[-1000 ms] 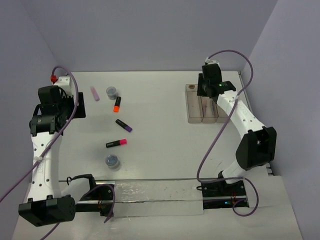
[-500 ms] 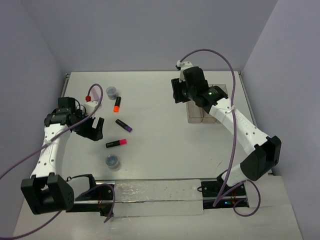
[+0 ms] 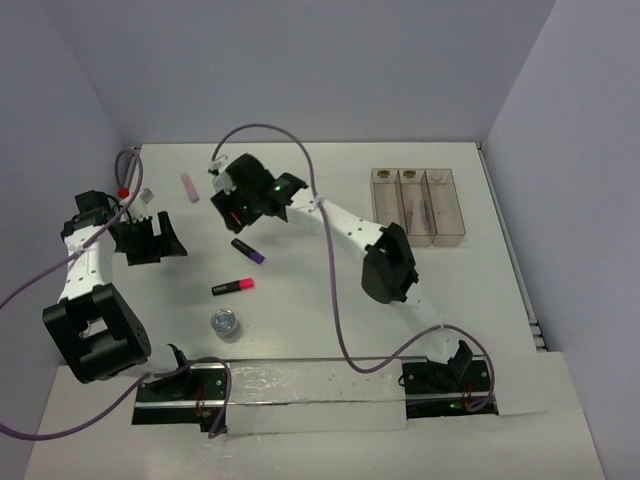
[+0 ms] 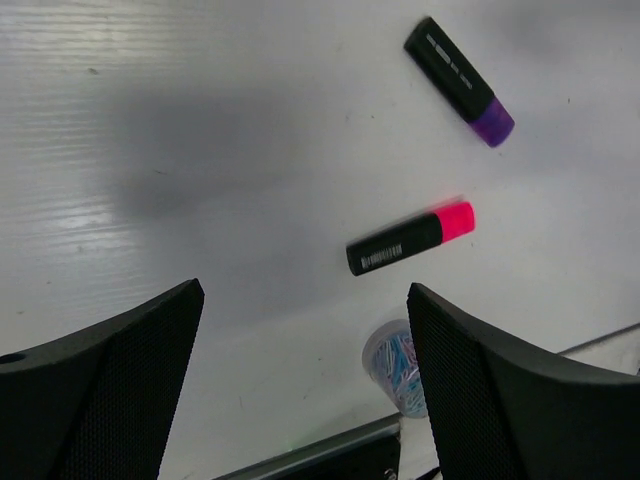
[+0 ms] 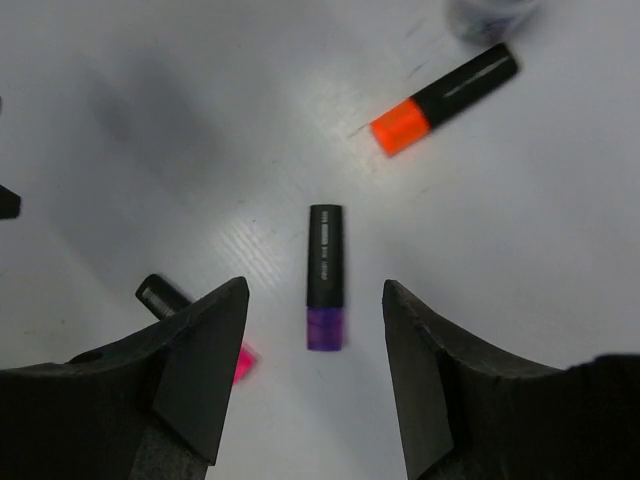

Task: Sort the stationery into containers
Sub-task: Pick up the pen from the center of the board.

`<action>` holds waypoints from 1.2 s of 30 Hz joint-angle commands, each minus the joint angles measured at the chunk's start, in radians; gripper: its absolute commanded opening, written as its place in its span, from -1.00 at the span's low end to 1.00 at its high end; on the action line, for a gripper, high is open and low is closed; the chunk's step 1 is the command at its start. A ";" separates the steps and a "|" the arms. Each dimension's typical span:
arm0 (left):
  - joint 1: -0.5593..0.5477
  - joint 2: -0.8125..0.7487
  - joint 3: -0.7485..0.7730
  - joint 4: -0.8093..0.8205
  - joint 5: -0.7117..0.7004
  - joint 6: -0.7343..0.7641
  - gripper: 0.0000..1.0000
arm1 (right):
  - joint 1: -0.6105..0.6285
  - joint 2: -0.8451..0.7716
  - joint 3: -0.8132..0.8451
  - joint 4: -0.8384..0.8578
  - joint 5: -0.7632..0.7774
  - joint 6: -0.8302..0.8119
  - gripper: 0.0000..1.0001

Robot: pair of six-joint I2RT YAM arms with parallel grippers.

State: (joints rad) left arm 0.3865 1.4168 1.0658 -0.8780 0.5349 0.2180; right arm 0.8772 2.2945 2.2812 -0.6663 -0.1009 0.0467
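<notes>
Three black highlighters lie left of centre. The purple-ended one point(image 3: 248, 250) sits between my right gripper's open fingertips point(image 5: 325, 277). The orange-ended one point(image 5: 443, 98) lies beyond it, hidden under the wrist in the top view. The pink-ended one point(image 3: 232, 287) is partly behind a finger point(image 5: 160, 296). My right gripper point(image 3: 238, 205) point(image 5: 315, 290) is open and empty above them. My left gripper point(image 3: 150, 240) point(image 4: 305, 290) is open and empty to their left. A pot of paper clips point(image 3: 224, 323) point(image 4: 398, 365) stands near the front. A pale pink block point(image 3: 187, 187) lies at the back left.
Three joined clear bins point(image 3: 418, 205) stand at the back right, with thin pinkish things inside. A second pot point(image 5: 485, 12) shows blurred at the top edge of the right wrist view. A metal rail point(image 3: 300, 385) runs along the near edge.
My right arm has swung from the bins across the table to the left and now hovers over the highlighters. My left gripper has pulled back toward the left edge.
</notes>
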 commanded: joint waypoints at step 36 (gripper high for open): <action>0.027 -0.300 0.100 -0.036 -0.044 -0.098 0.88 | 0.077 0.221 0.075 -0.131 0.079 -0.110 0.62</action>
State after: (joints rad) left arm 0.4080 1.0934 1.1320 -0.9246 0.4798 0.1355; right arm 0.9531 2.4300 2.3157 -0.8286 -0.0081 -0.0519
